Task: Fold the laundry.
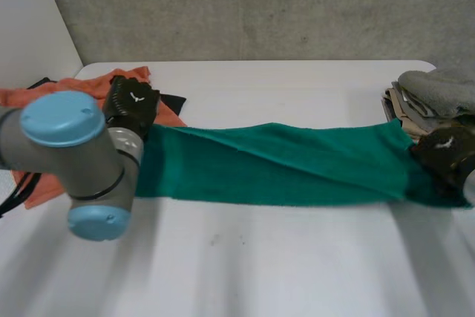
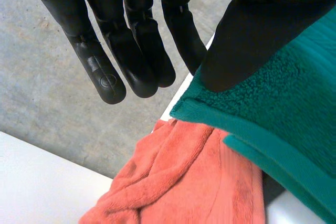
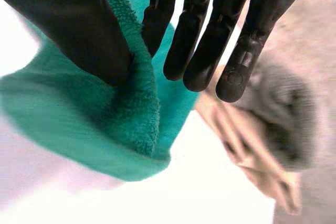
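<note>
Far left on the smooth white table: coral-orange terry towel, crumpled into soft rolls and ridges, with a looped pile. Lies partly over a flat black cloth that peeks out at its right side. In front of both, left arm: a grey tubular elbow with round light-blue caps.

Left hand at the left short end of the long green terry towel. Pinches that end's corner: broad thumb pressed flat on the nubby pile, the nearest of the straight fingers tucked behind the hemmed edge, the rest spread loosely beyond and touching nothing. Green towel doubled here, two layers each with a flat woven border, passing over the orange one.

Across the table's middle, runs from hand to hand as a long narrow band, folded lengthwise, with one slanting ridge along it. Resting on the table or held just clear of it: cannot tell.

Right hand at the right short end. Thumb dug into the thick pile, cloth bunched in a rounded fold and clamped against the nearest finger. Other fingers straight, side by side, free of the cloth.

Just beyond, at the table's right edge: grey fleecy cloth, a soft rounded lump, on top of flat beige folded cloths. Behind everything, rough concrete wall.
</note>
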Controlling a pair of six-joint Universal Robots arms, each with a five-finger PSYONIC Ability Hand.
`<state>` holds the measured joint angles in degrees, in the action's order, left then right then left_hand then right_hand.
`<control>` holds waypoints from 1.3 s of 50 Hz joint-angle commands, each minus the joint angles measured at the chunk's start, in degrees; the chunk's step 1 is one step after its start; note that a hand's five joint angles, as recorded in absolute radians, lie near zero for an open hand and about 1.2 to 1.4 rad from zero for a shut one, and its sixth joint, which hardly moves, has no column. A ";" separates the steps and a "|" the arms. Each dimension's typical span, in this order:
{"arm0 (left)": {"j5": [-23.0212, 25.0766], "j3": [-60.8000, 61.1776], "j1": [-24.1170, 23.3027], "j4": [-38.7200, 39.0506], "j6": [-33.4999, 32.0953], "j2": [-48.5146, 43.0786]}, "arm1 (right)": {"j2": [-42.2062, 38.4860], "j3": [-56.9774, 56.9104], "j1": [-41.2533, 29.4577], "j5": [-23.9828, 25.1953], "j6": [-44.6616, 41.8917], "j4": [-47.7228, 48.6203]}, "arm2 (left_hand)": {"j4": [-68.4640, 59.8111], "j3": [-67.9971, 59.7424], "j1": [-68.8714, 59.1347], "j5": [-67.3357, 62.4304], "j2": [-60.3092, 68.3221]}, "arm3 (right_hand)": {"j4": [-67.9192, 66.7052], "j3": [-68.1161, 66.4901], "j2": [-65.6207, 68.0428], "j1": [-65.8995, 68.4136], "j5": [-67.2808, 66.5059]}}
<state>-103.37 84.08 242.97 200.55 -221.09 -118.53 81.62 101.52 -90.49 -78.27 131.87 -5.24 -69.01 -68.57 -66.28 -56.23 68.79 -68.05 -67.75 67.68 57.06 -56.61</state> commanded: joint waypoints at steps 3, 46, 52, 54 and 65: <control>0.71 17.86 0.31 -23.43 -0.31 21.75 | 3.72 -9.15 3.83 0.84 -9.43 -26.74 | -10.99 -11.43 -13.72 -13.77 11.21 | -11.95 -12.25 12.32 22.94 -13.39; 3.26 -23.64 3.03 19.53 -1.28 3.83 | -16.49 -46.86 -7.59 -4.61 5.94 26.60 | -10.99 -11.43 -13.72 -13.77 11.21 | -11.95 -12.25 12.32 22.94 -13.39; 3.26 -12.38 3.47 19.09 -1.01 4.97 | -18.42 -40.97 -8.03 -2.42 6.29 21.85 | -10.99 -11.43 -13.72 -13.77 11.21 | -11.95 -12.25 12.32 22.94 -13.39; 3.35 -7.47 3.56 19.18 -0.92 4.88 | -19.65 -38.08 -8.03 -0.93 6.38 20.62 | -10.99 -11.43 -13.72 -13.77 11.21 | -11.95 -12.25 12.32 22.94 -13.39; 3.44 6.70 3.47 19.09 -0.75 -1.96 | -28.53 -30.33 -9.18 0.14 5.67 11.93 | -10.99 -11.43 -13.72 -13.77 11.21 | -11.95 -12.25 12.32 22.94 -13.39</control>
<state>-99.83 84.76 246.70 219.84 -221.90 -115.25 57.91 68.19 -98.78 -78.54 138.10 12.75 -69.02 -68.58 -66.28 -56.24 68.81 -68.17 -67.75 67.68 57.69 -56.61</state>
